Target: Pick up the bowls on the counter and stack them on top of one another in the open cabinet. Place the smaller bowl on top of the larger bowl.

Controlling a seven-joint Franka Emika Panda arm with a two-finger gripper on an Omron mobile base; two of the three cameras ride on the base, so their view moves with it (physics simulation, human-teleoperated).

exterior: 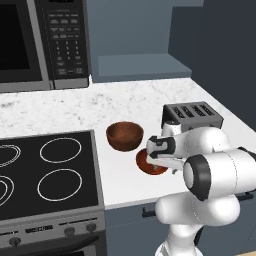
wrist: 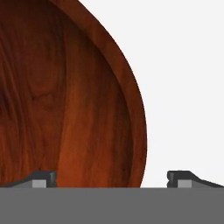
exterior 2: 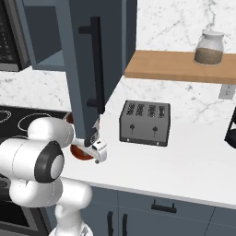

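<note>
Pincer [wrist: 111, 178] spread wide, holding nothing. In the hand view one fingertip [wrist: 41, 178] sits over the inside of the small bowl [wrist: 65, 96], the other over bare white bench [wrist: 183, 87], so the bowl's rim runs between the two tips. Whether the tips touch the bowl cannot be told.

Small bowl: shallow, reddish-brown, glossy inside. From the left base view it lies near the front edge of the bench, partly hidden under the robot's wrist [exterior: 162, 150]. From the right base view only a sliver of it [exterior 2: 80, 153] shows beside the arm.

Large bowl [exterior: 125, 135]: deeper, dark brown, upright on the bench, just behind the small bowl toward the back wall and nearer the stove [exterior: 47, 170]. The two bowls look close; contact cannot be told.

Toaster [exterior: 192, 117]: dark, four slots, standing on the bench to the right of the bowls, near both.

Open cabinet [exterior: 142, 65]: blue-grey recess above the back of the bench, its shelf bare, its door [exterior 2: 94, 64] swung outward.

Microwave [exterior: 45, 42] hangs left of the cabinet, above the stove.

Wooden shelf [exterior 2: 179, 67] on the right wall carries a glass jar [exterior 2: 209, 48].
</note>
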